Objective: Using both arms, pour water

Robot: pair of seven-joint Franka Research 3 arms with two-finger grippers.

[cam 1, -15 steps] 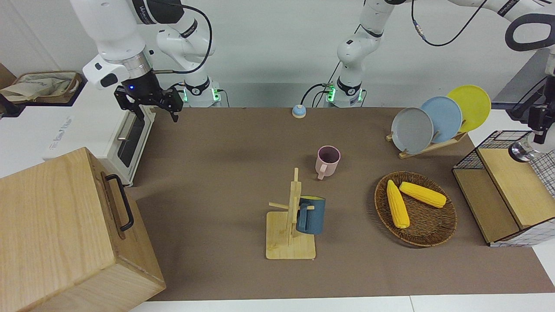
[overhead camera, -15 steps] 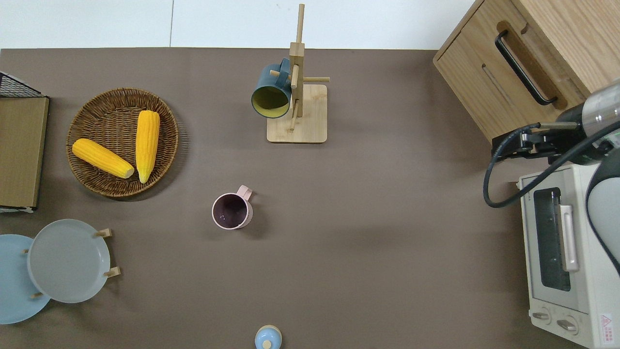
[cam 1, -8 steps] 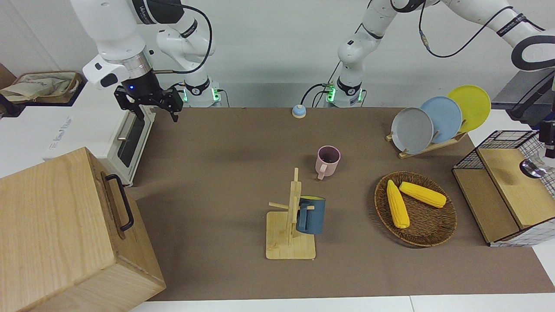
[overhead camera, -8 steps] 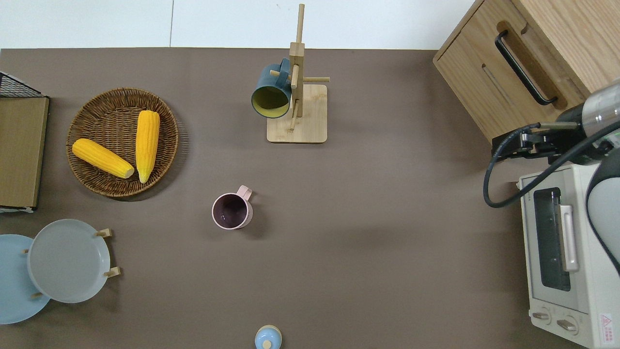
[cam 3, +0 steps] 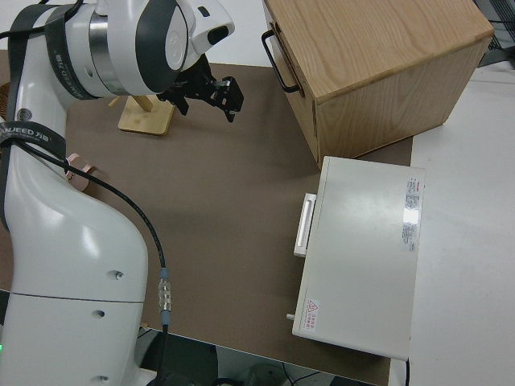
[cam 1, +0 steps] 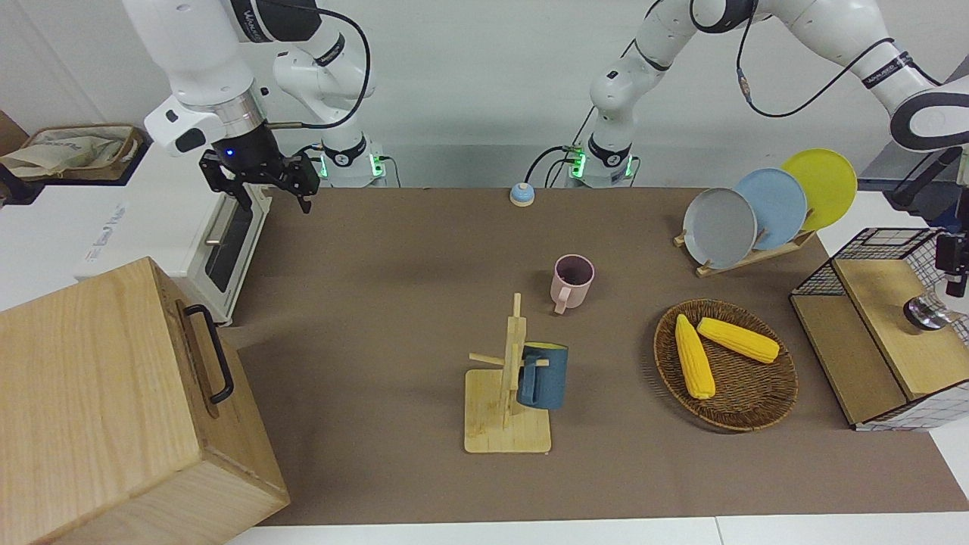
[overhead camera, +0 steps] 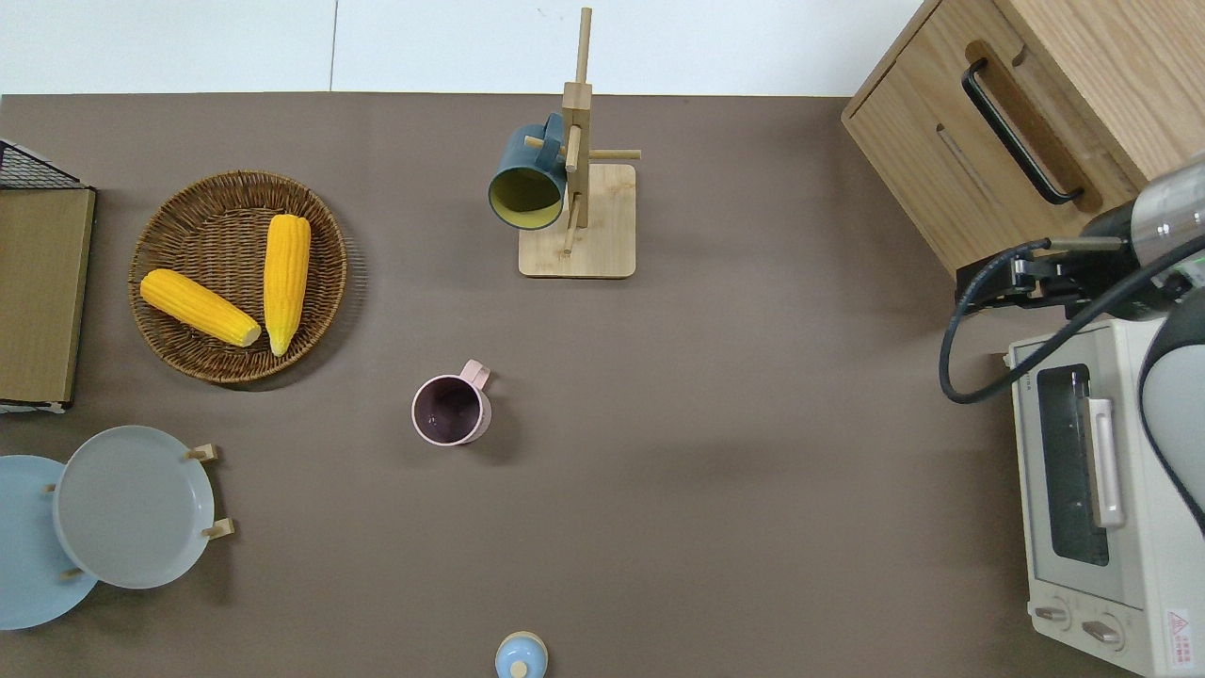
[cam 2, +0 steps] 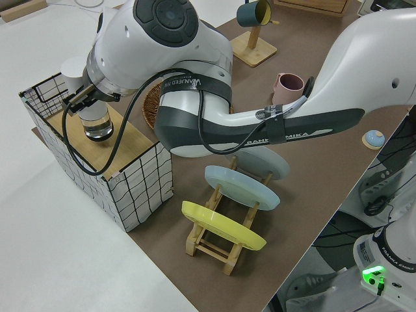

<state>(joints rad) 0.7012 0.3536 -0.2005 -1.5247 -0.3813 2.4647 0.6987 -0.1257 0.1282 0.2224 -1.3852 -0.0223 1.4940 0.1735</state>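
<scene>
The left gripper's (cam 1: 951,265) jaws are partly spread, gripping a clear glass. They point down at a slant. The glass is at the wooden top of a wire-sided crate (cam 2: 140,182), well apart from the pink mug (overhead camera: 452,410), at the left arm's end of the table. Whether the glass rests on the wood or is held just off it cannot be told.

The wrist above the gripper is tilted. The left arm (cam 1: 870,45) rises from its base, bends high over the table and slopes down toward the crate, its forearm passing above the plate rack (cam 1: 757,253).

The pink mug stands upright and open on the brown mat, handle turned away from the robots. Nearer to the robots than the mug sits a small blue knob (overhead camera: 520,656). Farther from them than the mug stands a wooden mug tree (overhead camera: 576,188) with a dark blue mug (overhead camera: 523,179) hung on a peg. Between the mug and the crate lies a wicker basket (overhead camera: 179,348) holding two corn cobs (overhead camera: 282,278).

The right gripper (cam 1: 276,198) is parked, its jaws apart and empty. It is well apart from the mug, at the right arm's end of the table with the toaster oven (overhead camera: 1092,518) and the wooden box (cam 1: 113,409).
</scene>
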